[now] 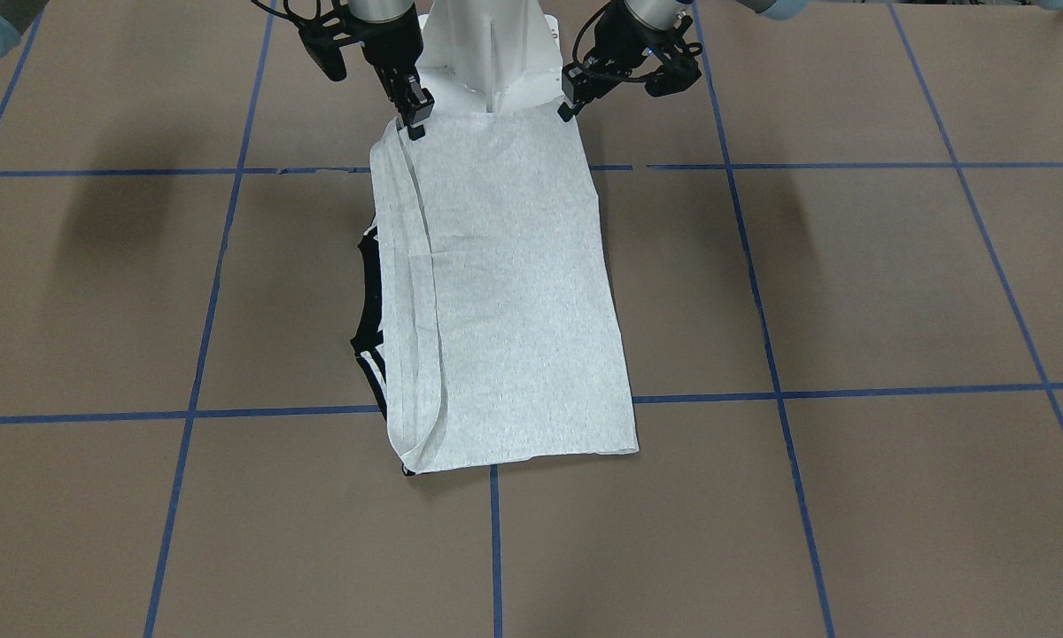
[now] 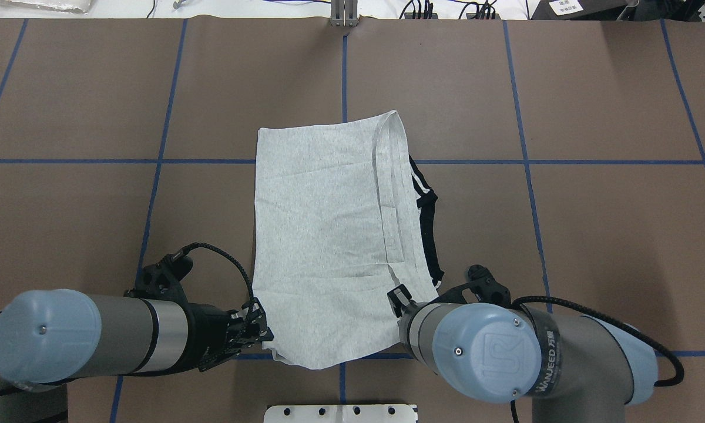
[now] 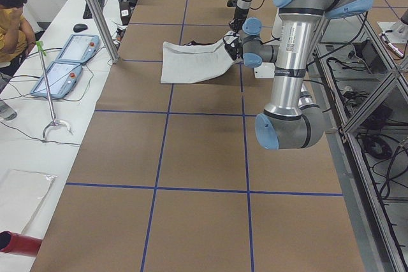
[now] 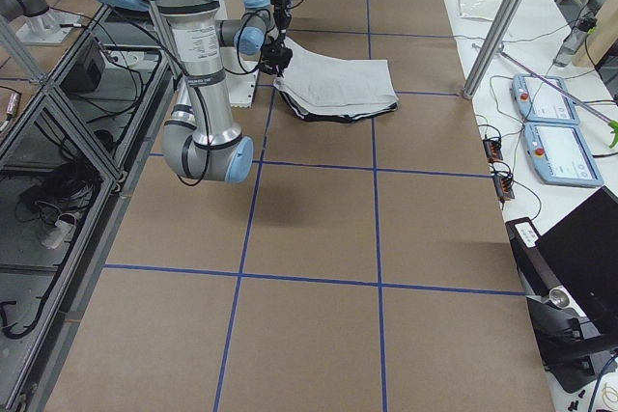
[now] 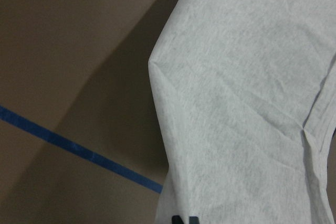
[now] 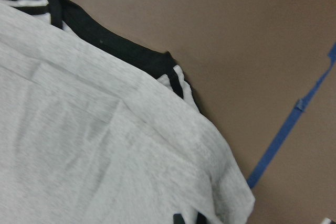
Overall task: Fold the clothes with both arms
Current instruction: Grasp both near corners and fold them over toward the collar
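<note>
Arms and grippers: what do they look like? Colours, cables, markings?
The left arm and right arm are silver-grey tubes with light-blue joint caps; the right one's cap carries a UR logo beside WANJEED lettering. Black braided cables loop at each wrist. The left gripper and right gripper are black, two-fingered.

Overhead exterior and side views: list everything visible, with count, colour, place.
T-shirt: one, light grey with black collar, folded, mid-table near the robot.
Table: one, brown, blue tape grid.
Control tablets: two, grey-blue, side bench.
Person: one, dark-haired, at that bench.
Pedestal: one, white, between the arms.
Arms: two, silver with light-blue caps, flanking the T-shirt.
Left gripper: one, black, shut on the T-shirt's near corner.
Right gripper: one, black, shut on the other near corner.
</note>
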`<state>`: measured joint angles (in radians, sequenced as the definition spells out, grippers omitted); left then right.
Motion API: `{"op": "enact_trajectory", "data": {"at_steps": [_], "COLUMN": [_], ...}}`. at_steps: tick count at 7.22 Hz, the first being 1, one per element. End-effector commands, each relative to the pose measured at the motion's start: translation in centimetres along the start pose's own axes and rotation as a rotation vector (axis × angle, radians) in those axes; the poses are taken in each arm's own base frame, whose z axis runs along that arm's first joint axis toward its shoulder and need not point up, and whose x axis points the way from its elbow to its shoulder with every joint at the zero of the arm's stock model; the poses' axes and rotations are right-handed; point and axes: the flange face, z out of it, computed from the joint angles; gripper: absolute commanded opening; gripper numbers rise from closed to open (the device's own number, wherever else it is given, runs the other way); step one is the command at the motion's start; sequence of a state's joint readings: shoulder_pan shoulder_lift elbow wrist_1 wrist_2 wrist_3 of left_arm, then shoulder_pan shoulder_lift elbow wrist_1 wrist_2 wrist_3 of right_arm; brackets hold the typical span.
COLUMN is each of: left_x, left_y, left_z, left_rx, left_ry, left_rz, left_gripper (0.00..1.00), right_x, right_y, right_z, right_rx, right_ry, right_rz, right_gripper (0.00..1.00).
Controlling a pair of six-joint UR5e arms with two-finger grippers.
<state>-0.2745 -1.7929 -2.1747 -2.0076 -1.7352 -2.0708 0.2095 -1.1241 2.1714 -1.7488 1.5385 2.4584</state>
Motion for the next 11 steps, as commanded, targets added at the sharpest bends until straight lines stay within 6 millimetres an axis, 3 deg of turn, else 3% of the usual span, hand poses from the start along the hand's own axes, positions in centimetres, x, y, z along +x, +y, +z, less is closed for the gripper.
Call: {"op": "enact_trajectory", "data": {"at_steps": [1,3,4,6,8,9,10,11], "left_x": [5.2,8.1,9.8,12.7,12.9,13.2,13.9,13.8], "left_y": [-4.1,-7.6,-10.2,-15.7,-22.2,-25.6,-29.6,-33.4], "left_z": [-1.7,1.2,1.6,3.1,5.6,7.2,9.5,10.4], "left_rx": [0.112,0.181,0.228,0.312,0.364,0.392,0.422,0.452], "left_ry": [0.021,-0.001,0.001,-0.023,0.006,0.008,-0.002,0.004], "left_rz": [0.112,0.112,0.136,0.178,0.202,0.195,0.203,0.208], "left_gripper": [0.0,0.0,0.0,0.0,0.0,0.07,0.46,0.77], "right_x": [-6.4,-13.1,-15.1,-21.2,-25.7,-27.0,-29.6,-31.2], "right_y": [-4.0,-4.8,-6.1,-6.9,-9.6,-11.1,-14.0,-15.5], "right_z": [-1.4,0.8,1.8,5.4,7.8,9.2,10.5,12.0], "right_rx": [0.04,0.085,0.103,0.1,0.098,0.108,0.079,0.083], "right_ry": [-0.058,-0.062,-0.047,-0.077,-0.06,-0.061,-0.081,-0.073], "right_rz": [-0.074,-0.069,-0.073,-0.057,-0.071,-0.091,-0.086,-0.207], "right_gripper": [0.0,0.0,0.0,0.0,0.0,0.0,0.19,0.99]}}
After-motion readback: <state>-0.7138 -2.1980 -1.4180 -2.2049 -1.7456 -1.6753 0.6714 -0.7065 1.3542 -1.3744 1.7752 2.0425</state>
